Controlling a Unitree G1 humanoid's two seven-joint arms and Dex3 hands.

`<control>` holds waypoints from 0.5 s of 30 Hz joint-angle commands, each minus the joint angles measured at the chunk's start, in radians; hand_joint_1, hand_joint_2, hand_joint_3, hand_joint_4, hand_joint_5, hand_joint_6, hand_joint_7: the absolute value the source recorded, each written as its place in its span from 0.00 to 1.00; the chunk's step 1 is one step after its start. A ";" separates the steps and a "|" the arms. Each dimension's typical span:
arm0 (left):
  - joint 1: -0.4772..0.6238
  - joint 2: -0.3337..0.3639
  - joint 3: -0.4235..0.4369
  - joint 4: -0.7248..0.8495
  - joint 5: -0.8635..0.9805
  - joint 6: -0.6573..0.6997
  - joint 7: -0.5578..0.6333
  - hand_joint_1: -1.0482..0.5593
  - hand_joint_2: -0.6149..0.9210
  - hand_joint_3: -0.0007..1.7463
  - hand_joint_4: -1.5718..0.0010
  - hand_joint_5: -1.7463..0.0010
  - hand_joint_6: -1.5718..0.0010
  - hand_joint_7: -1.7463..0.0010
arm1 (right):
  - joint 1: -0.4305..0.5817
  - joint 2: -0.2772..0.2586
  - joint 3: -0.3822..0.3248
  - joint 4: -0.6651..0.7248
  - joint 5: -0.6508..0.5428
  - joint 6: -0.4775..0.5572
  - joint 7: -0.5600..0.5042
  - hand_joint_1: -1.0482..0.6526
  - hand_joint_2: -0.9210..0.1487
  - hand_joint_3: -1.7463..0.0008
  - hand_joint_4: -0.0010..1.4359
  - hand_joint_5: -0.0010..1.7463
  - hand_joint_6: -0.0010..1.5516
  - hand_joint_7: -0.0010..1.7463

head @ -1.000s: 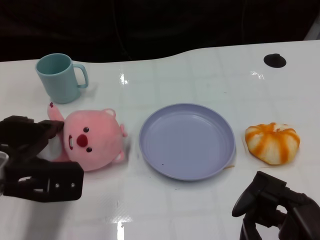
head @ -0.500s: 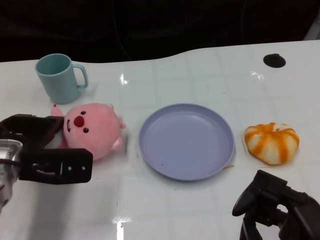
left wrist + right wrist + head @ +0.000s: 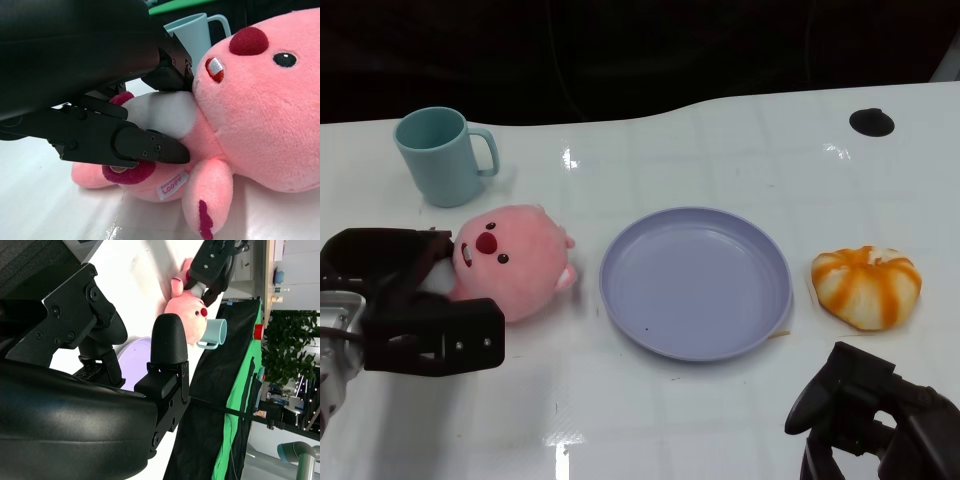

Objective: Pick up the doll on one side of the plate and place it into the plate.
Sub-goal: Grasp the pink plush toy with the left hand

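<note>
- Left hand grips the pink doll, left of the lavender plate.
- Right hand, below the plate, fingers curled around nothing.

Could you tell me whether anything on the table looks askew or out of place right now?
Only the doll: it is tilted, face up, its body gripped by the left hand. The cup stands upright and the plate lies flat.
</note>
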 commanded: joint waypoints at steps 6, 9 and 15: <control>0.056 -0.011 0.023 0.000 -0.047 -0.032 0.134 0.53 0.95 0.25 0.48 0.00 0.61 0.01 | 0.007 -0.008 -0.007 -0.015 0.004 0.004 -0.001 0.68 0.45 0.21 0.50 1.00 0.38 0.89; 0.063 -0.008 0.042 -0.013 -0.068 -0.043 0.165 0.53 0.84 0.42 0.45 0.00 0.58 0.00 | 0.013 -0.009 -0.007 -0.020 0.003 0.004 -0.001 0.67 0.45 0.22 0.50 1.00 0.38 0.89; 0.095 0.016 0.083 -0.122 -0.101 -0.011 0.140 0.53 0.79 0.51 0.44 0.00 0.57 0.00 | 0.017 -0.010 -0.009 -0.024 0.014 0.008 0.003 0.68 0.44 0.21 0.50 1.00 0.38 0.89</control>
